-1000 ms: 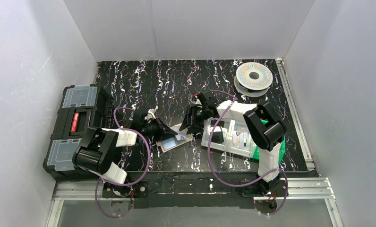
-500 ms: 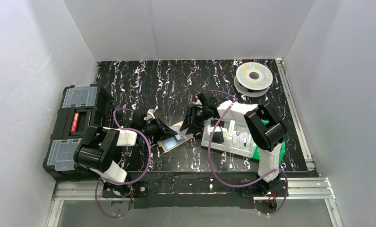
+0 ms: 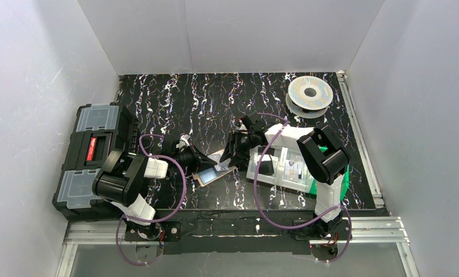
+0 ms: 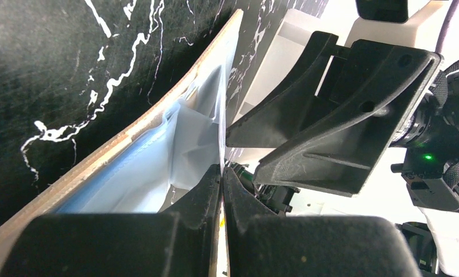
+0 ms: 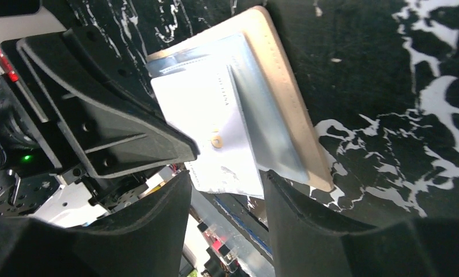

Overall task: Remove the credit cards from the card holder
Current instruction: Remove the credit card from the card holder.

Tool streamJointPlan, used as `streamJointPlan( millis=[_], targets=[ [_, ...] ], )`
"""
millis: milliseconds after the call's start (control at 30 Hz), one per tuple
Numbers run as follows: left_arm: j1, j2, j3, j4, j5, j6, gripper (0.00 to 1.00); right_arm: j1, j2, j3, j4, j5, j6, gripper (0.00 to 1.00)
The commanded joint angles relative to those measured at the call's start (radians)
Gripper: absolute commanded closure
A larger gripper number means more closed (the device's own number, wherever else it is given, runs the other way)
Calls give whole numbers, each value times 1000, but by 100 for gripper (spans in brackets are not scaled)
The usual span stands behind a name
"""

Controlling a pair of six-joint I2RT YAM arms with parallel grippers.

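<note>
The tan card holder (image 3: 211, 175) lies flat on the black marbled table between both arms, and its stitched edge (image 5: 290, 115) shows in the right wrist view. A pale, shiny credit card (image 5: 215, 133) sticks out of its pocket, tilted up. My left gripper (image 4: 222, 170) is shut on that card's thin edge, and its black finger (image 5: 106, 127) lies along the card's left side. My right gripper (image 5: 227, 193) stands open just over the holder's far end, with the card's lower corner between its fingers. More pale blue card (image 4: 135, 167) sits inside the holder (image 4: 117, 144).
A black toolbox (image 3: 91, 156) with clear lids fills the left edge. A clear compartment tray (image 3: 285, 167) lies over a green bin (image 3: 343, 179) under the right arm. A filament spool (image 3: 309, 93) stands at the back right. White walls close in three sides.
The left arm's elbow has shifted slightly to the right. Both grippers and the card holder stay almost where they were.
</note>
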Motion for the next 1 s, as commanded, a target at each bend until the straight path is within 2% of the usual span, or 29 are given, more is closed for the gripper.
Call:
streamJointPlan(
  millis=[0,267,567,800,967],
  targets=[
    [8,8,-21,41,23,-6,100,4,16,53,-81,39,-27,42],
    [11,39,-42,117,35,-47,100,13,46,44,-6,-29,31,45],
    [13,50,-45,133,40,-55,100,13,57,45,1,-42,48,46],
    [12,64,-46,131,46,-56,100,14,57,36,23,-48,73,77],
    [13,57,-40,61,43,-22,100,13,43,32,-8,9,60,90]
  ],
)
